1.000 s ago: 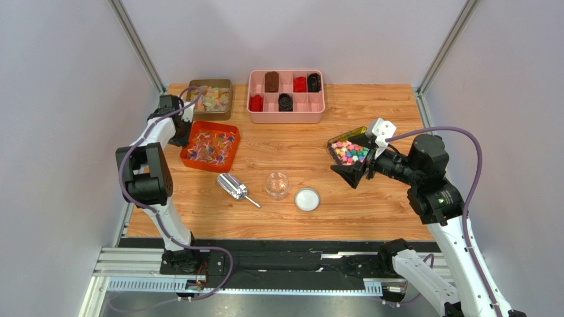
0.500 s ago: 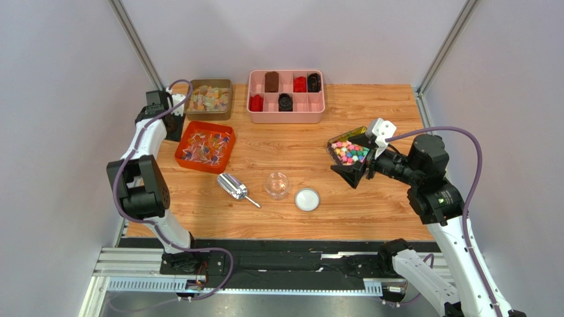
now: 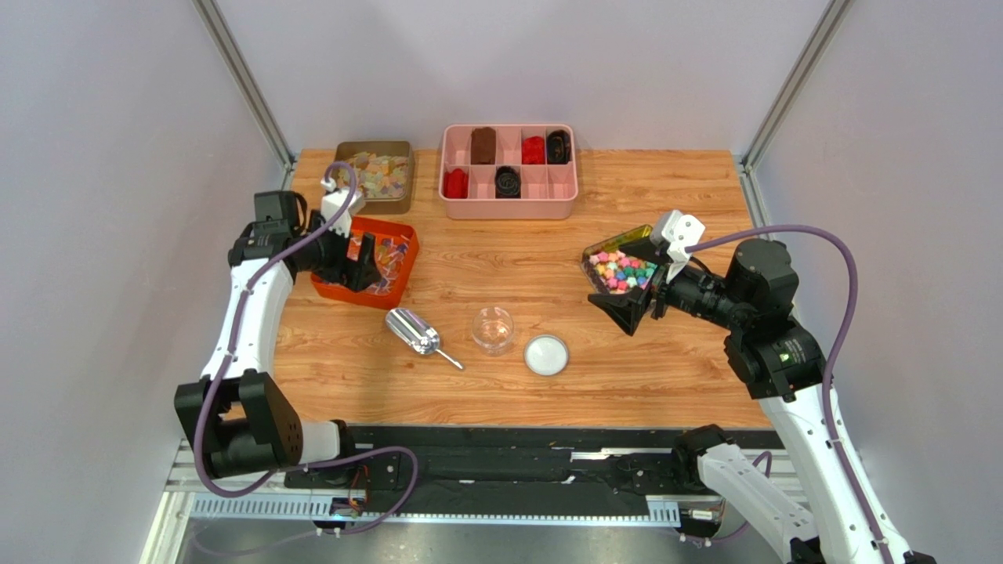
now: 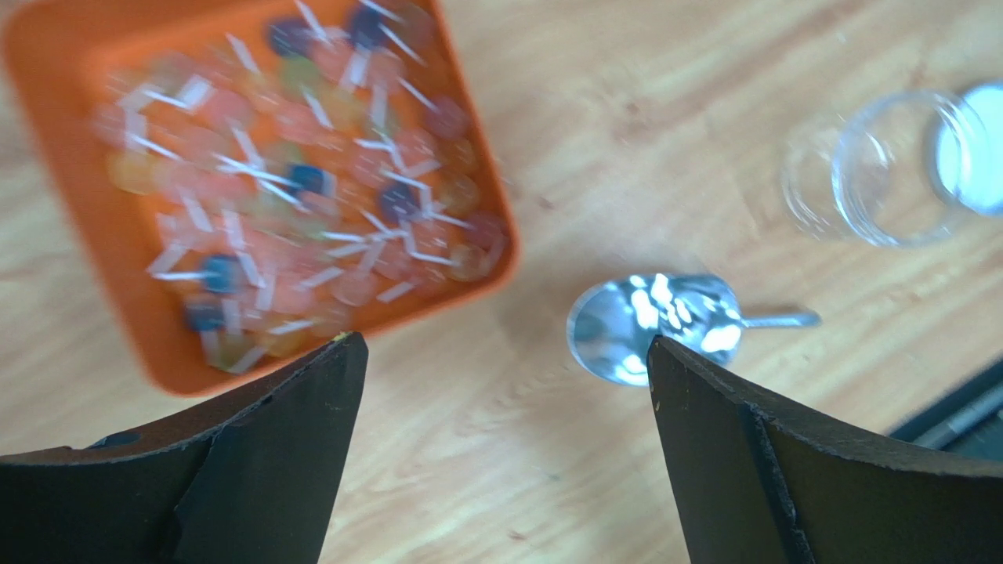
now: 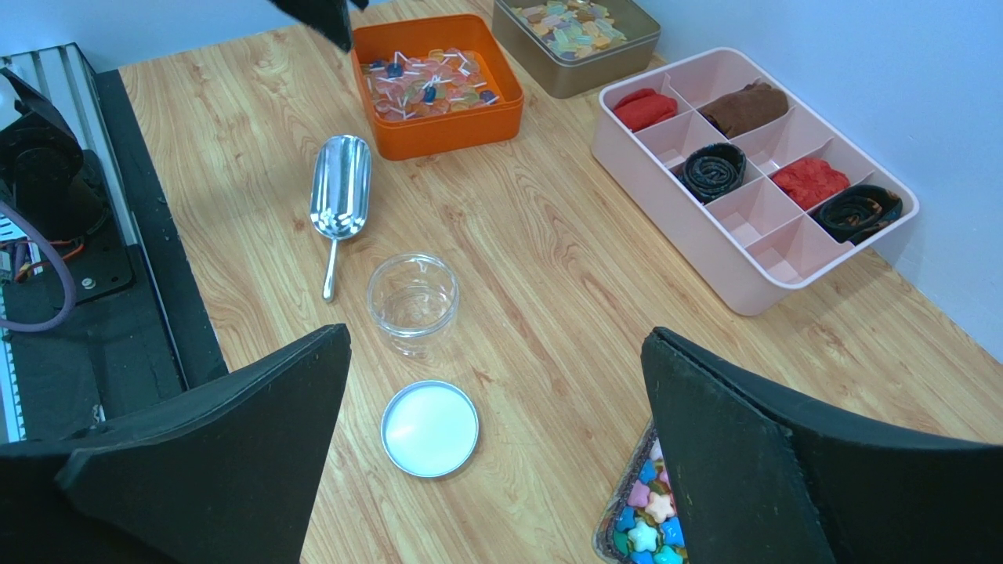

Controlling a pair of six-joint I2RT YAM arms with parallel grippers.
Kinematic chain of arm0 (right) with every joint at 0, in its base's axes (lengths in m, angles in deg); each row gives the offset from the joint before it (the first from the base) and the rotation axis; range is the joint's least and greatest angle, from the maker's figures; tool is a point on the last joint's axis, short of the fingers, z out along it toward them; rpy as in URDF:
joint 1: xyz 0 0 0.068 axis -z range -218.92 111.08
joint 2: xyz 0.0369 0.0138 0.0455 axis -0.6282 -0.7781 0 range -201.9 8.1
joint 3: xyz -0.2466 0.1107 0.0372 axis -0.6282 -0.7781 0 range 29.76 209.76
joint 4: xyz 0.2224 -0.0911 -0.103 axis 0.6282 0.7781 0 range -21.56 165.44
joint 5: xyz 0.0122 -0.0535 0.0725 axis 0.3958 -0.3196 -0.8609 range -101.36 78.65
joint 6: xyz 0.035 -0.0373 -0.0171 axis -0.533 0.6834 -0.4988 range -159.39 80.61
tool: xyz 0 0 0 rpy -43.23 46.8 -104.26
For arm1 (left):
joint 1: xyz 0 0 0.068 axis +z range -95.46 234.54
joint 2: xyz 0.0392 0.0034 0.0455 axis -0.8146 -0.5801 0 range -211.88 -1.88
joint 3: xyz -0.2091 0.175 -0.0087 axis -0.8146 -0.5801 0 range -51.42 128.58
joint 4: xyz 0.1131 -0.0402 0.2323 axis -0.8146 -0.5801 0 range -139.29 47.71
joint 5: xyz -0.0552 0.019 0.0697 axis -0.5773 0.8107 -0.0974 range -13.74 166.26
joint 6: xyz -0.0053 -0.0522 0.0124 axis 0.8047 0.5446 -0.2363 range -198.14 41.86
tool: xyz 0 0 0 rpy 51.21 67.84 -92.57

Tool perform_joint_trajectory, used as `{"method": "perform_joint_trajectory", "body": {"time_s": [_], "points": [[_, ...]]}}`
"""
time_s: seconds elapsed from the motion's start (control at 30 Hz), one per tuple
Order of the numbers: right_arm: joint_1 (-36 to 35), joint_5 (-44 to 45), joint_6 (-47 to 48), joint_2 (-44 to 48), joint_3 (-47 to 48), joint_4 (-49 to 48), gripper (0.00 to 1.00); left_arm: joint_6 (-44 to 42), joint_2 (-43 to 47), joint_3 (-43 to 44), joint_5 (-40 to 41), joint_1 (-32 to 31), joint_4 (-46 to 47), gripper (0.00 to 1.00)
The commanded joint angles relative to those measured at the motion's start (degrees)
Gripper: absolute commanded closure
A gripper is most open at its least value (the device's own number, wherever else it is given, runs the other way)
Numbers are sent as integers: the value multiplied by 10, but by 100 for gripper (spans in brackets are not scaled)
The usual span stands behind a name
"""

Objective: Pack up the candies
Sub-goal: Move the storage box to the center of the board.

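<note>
On the wooden table [image 3: 659,353] my left claw [image 4: 504,353] hangs wide and empty over the orange tray [image 3: 359,295] of candies [image 4: 294,200], the scoop [image 3: 412,330] just beside that tray, handle pointing away.

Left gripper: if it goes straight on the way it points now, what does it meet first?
The left gripper would probably meet bare table between orange tray and scoop; depth unclear.

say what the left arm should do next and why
Probably lower the left gripper, jaws open and empty, toward the metal scoop to grasp its handle: the candies sit loose in the orange tray and the glass jar stands open and empty.
</note>
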Motion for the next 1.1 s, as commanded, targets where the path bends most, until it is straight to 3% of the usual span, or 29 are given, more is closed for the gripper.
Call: {"method": "perform_joint_trajectory", "body": {"time_s": [0.0,0.27,0.67,1.07], "points": [[-3,-6,3,7,-4,-22,0,-31,3,-37,-90,0,-45,1],[-3,-7,1,11,-4,-22,0,-58,-32,-75,-150,-6,-61,3],[-2,-9,2,13,-4,-22,0,-46,-148,-45,-142,-8,-56,17],[-2,-9,2,13,-4,-21,0,-34,-186,-35,-156,-6,-39,28]]}}
